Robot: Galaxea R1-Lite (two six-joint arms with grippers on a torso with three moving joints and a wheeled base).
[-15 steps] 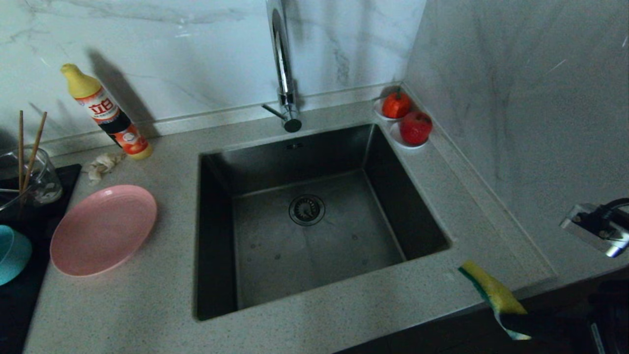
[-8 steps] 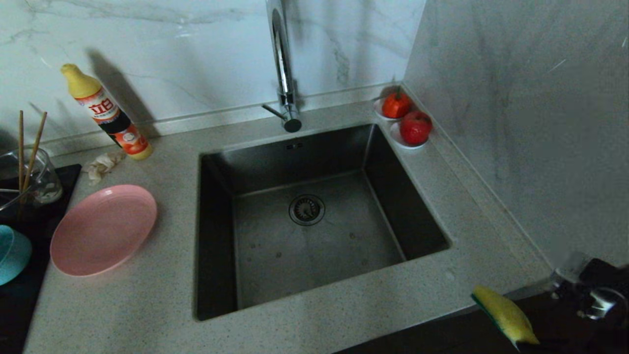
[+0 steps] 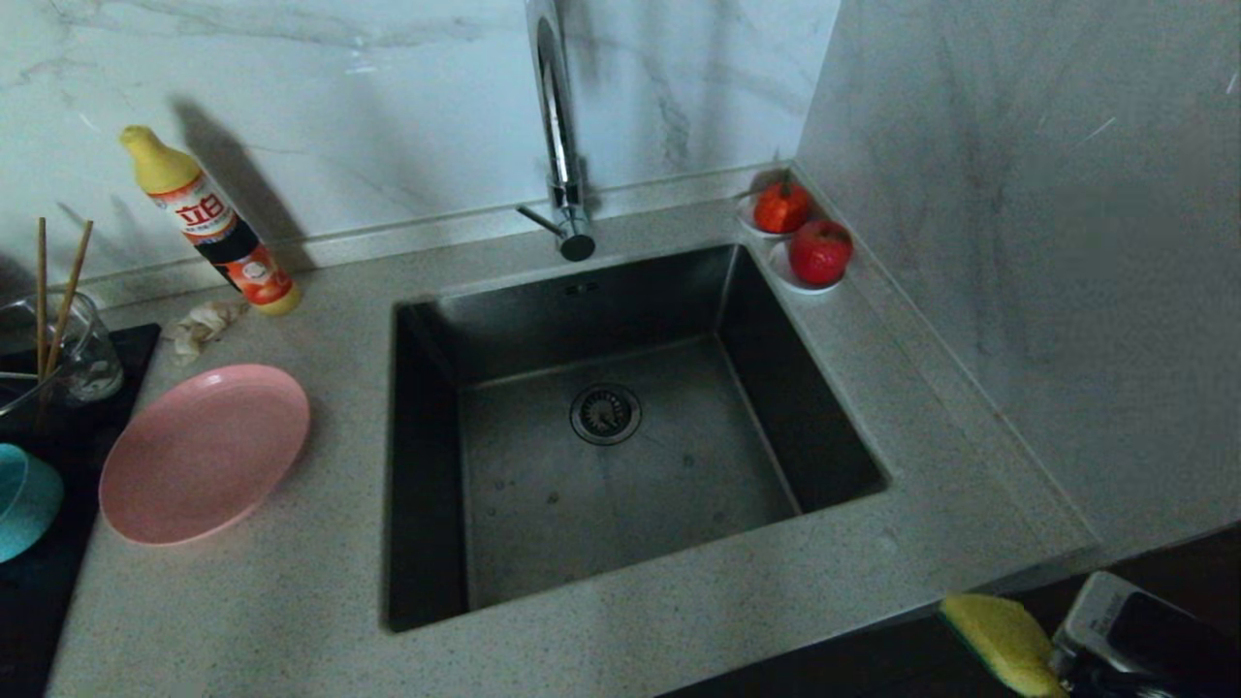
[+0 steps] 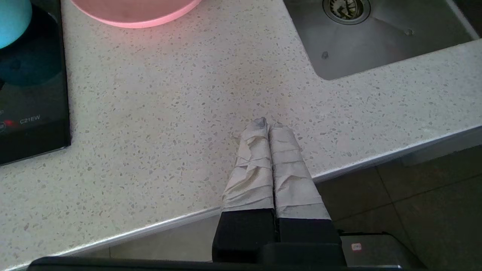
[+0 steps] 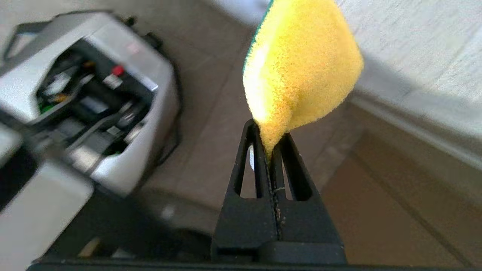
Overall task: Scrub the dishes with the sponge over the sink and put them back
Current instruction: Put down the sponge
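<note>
Sponge (image 5: pixel 301 64) pinched at one end between the closed fingers of the right hand (image 5: pixel 269 150), off the worktop's (image 3: pixel 679 630) front edge. Left hand (image 4: pixel 268 126) closed, empty, over the worktop edge.

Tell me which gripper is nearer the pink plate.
Left. The left gripper hangs shut over the counter's front edge, just short of the pink plate. The right gripper, pinching the sponge, is off the counter's front-right edge.

Plate (image 3: pixel 204 452) left of sink (image 3: pixel 620 427), sponge (image 3: pixel 1003 643) off counter's (image 3: pixel 291 601) front-right edge.
</note>
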